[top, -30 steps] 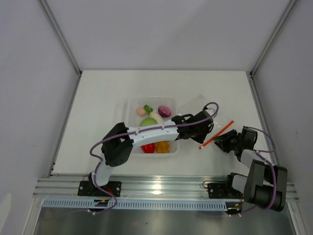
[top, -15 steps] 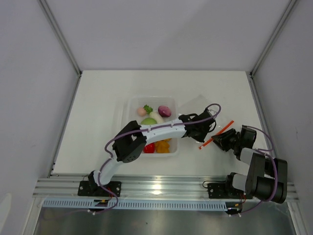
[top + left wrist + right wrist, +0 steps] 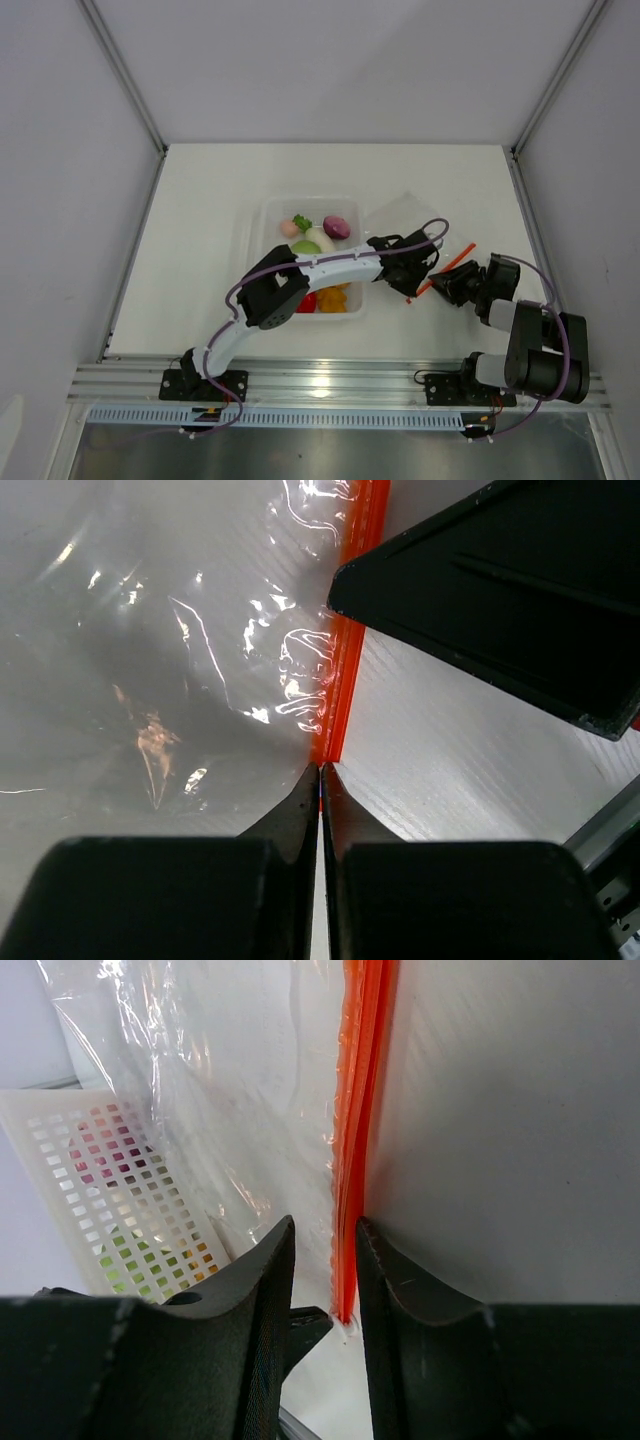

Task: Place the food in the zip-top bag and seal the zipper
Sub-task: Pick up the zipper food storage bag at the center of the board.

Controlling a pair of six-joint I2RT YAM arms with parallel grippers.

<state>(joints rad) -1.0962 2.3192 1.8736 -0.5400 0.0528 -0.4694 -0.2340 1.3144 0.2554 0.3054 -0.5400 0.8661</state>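
Recording, overhead view: clear bag [image 3: 398,212] flat on the desk [image 3: 200,220], just right of the tray [image 3: 262,215]. Zipper [image 3: 455,262] runs diagonally along the bag's right side. Left tool [image 3: 410,283] sits at the strip's near end; right tool [image 3: 445,287] is just beside it, on the same strip. All food lies in the tray: onion [image 3: 336,226], radish [image 3: 318,238], cabbage [image 3: 305,247], pink piece [image 3: 289,228], pepper [image 3: 306,300] and lumpy orange piece [image 3: 335,296]. Nothing shows inside the bag.

Change noted: over the past second the left arm has lowered its tool over the strip's near end and shut it. The right tool has closed in toward it, so less orange shows between them.

Left wrist view: left tool [image 3: 320,780] has its fingers pressed together, the tips meeting exactly on the end of the zipper [image 3: 348,630] and apparently pinching it. Crinkled bag [image 3: 150,640] lies to the left. A dark finger of the right tool [image 3: 500,580] crosses the strip above.

Right wrist view: right tool [image 3: 323,1230] has its fingers narrowly spread, straddling the zipper [image 3: 355,1110]. The strip lies against one finger and is not clamped. Bag [image 3: 220,1080] lies to the left.

Assessment: both tools now converge on the mouth, probably to pull it open. Filling has not begun, and sealing comes later.
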